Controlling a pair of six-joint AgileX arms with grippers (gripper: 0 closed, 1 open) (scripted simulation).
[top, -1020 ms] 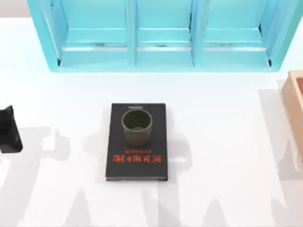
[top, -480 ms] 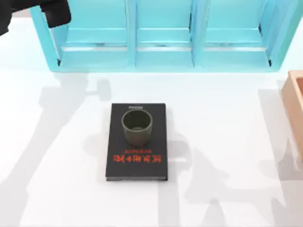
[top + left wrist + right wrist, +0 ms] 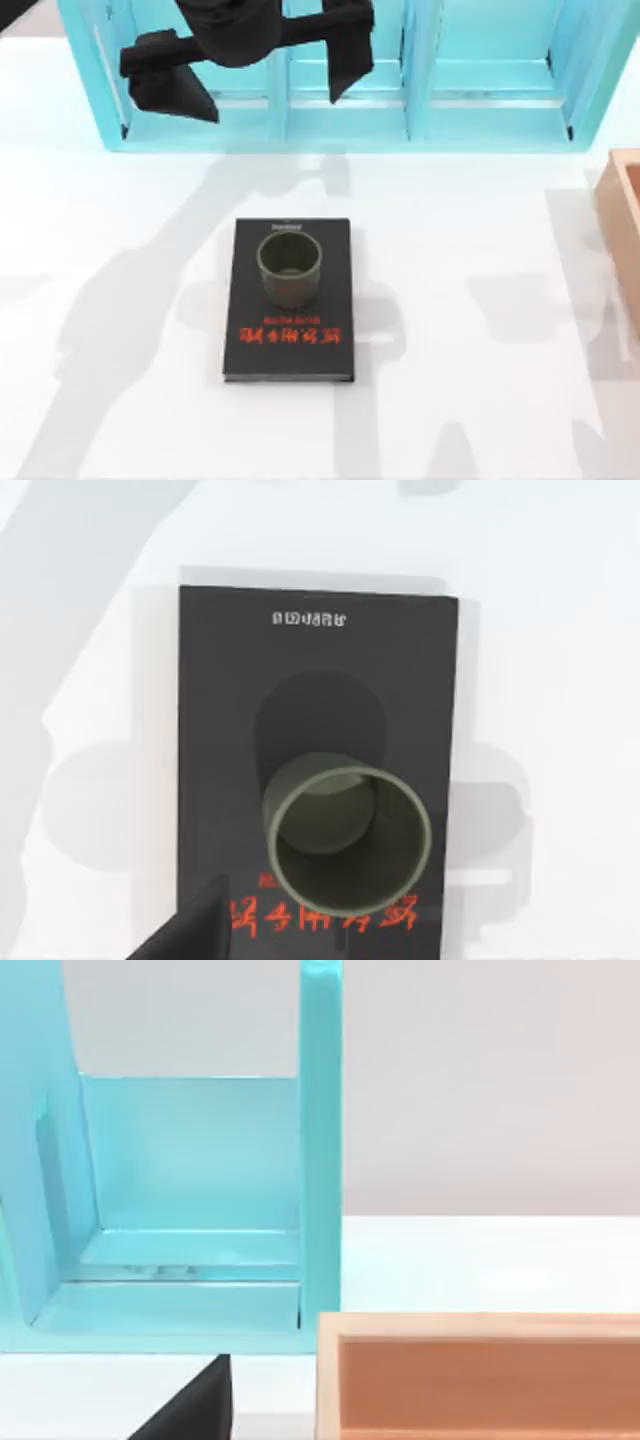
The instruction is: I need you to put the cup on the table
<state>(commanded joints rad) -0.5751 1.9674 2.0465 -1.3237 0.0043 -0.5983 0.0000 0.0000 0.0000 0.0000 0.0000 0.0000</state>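
The small olive-green cup (image 3: 289, 268) stands upright on the black book (image 3: 288, 345) with red lettering, which lies flat in the middle of the white table (image 3: 480, 250). My left gripper (image 3: 265, 98) hangs high over the cabinet's front, behind the cup, and is open, its two black fingers spread wide with nothing between them. In the left wrist view I look down into the cup (image 3: 345, 835) on the book (image 3: 310, 670), and one black fingertip (image 3: 190, 932) shows beside the book's edge. My right gripper (image 3: 195, 1415) stays parked off to the right.
A turquoise cabinet (image 3: 345, 110) with open compartments runs along the back of the table. A wooden box (image 3: 622, 230) sits at the right edge, also close in the right wrist view as a wooden box (image 3: 480, 1375). White tabletop surrounds the book on all sides.
My left arm has swung from the table's left edge up to the back and then rightwards, and now hangs over the cabinet behind the cup. Cup and book have not moved.
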